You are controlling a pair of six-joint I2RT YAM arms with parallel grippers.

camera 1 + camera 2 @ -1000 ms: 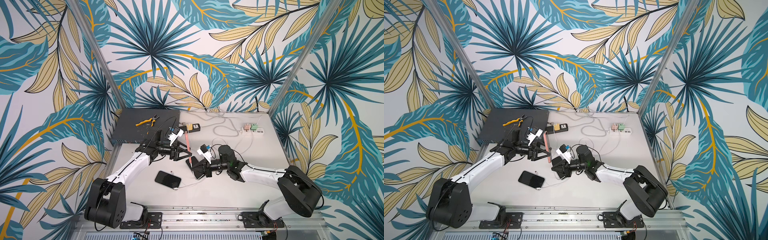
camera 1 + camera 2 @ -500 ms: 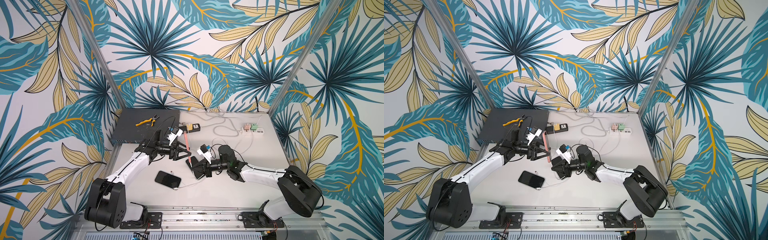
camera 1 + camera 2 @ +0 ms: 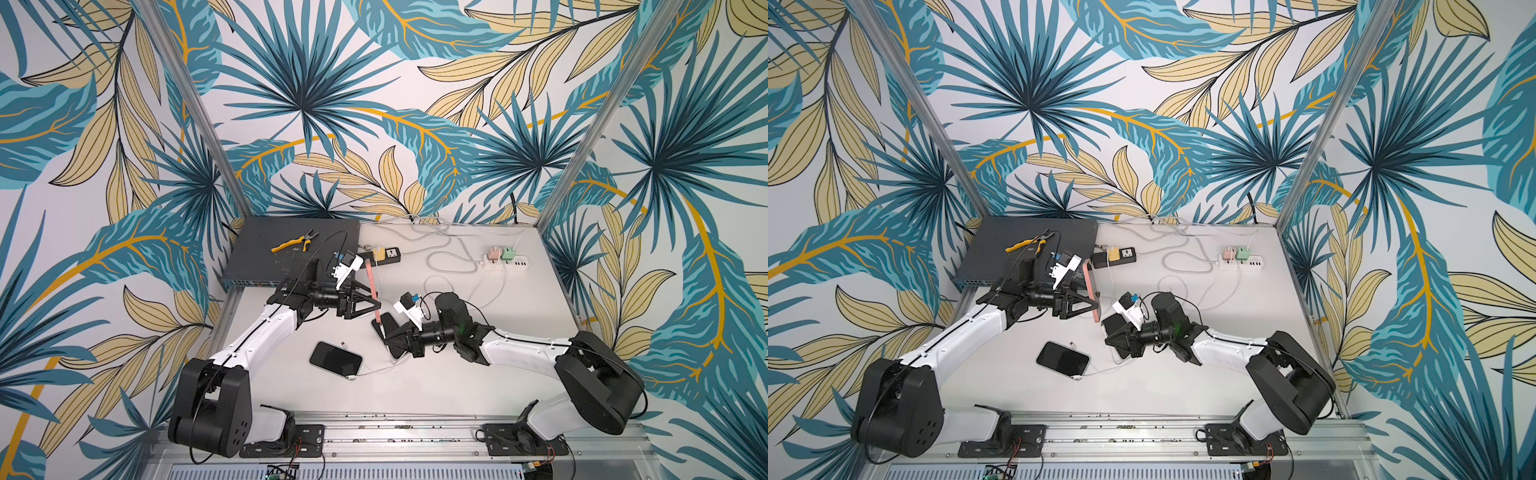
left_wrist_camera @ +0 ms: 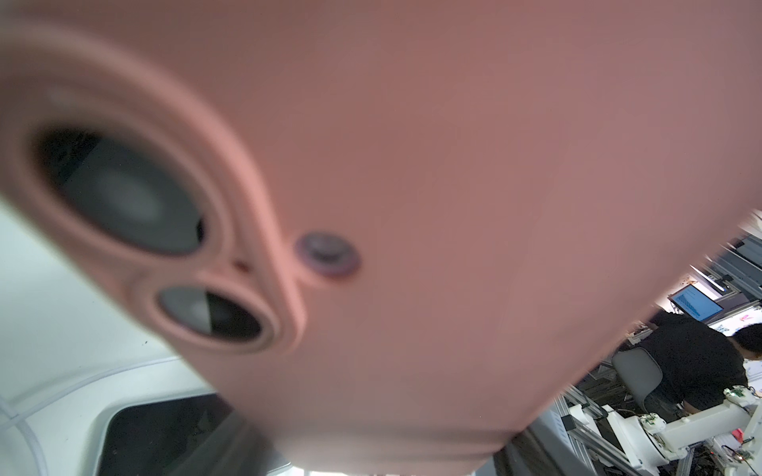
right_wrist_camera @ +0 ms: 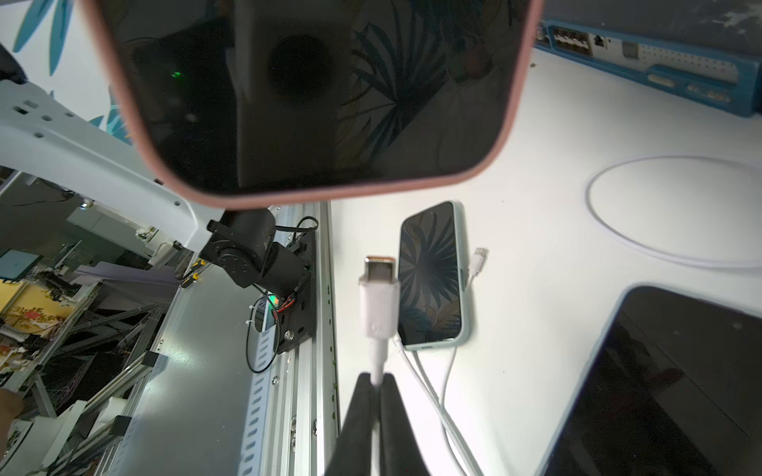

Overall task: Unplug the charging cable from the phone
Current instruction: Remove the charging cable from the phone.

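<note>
The right gripper (image 5: 376,381) pinches the white charging cable (image 5: 377,358) just behind its plug (image 5: 377,284). The plug's metal tip is bare, near the lower edge of the pink-cased phone (image 5: 309,103) but not touching it. The left gripper (image 3: 372,306) is clamped on that phone and holds it on edge above the table, its screen facing the right arm.

Under the right gripper a dark phone (image 3: 388,326) lies flat. Nearer the front, a green-cased phone (image 3: 336,359) lies screen up with a white lead at its end.

The white tabletop (image 3: 457,382) also carries a dark network switch (image 3: 286,253) with yellow pliers (image 3: 293,243) on top. At the back are a black power strip (image 3: 386,254) and a white power strip (image 3: 509,262), with loose cords between them.

Palm-leaf wallpaper (image 3: 311,104) covers the walls, and an aluminium rail (image 3: 395,428) runs along the front. Past the phone, the left wrist view shows a lab with a person in black (image 4: 692,362).
</note>
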